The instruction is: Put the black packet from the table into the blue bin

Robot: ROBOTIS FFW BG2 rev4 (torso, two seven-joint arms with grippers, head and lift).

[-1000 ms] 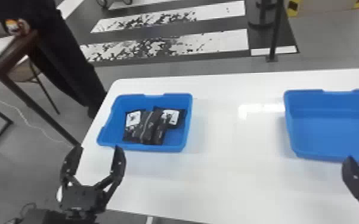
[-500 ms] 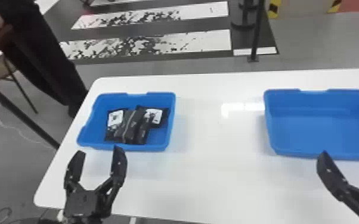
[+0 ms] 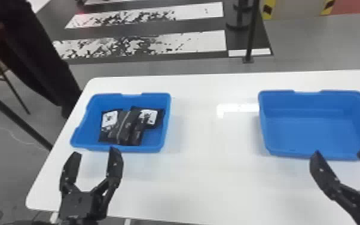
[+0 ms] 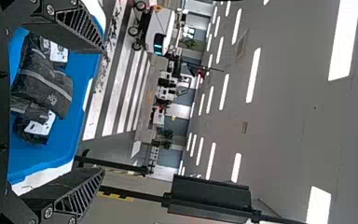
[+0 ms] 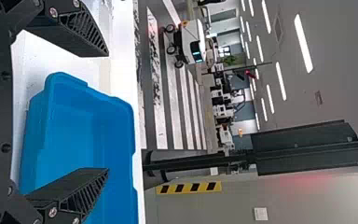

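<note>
Both my left claw [image 3: 93, 154] and my right claw [image 3: 340, 152] stand released, fingers spread, toward the near side of the white table [image 3: 212, 185]. Just beyond the left one, I see the black packets [image 3: 125, 127] lying overlapped inside a blue bin [image 3: 153, 139]. Beyond the right one sits another blue bin [image 3: 308, 131]. Past the table, a black post [image 3: 250, 36] stands on the floor [image 3: 317, 54].

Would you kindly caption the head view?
White table with a blue bin of black packets and a second blue bin, an open left pincer and open right pincer before them.
</note>
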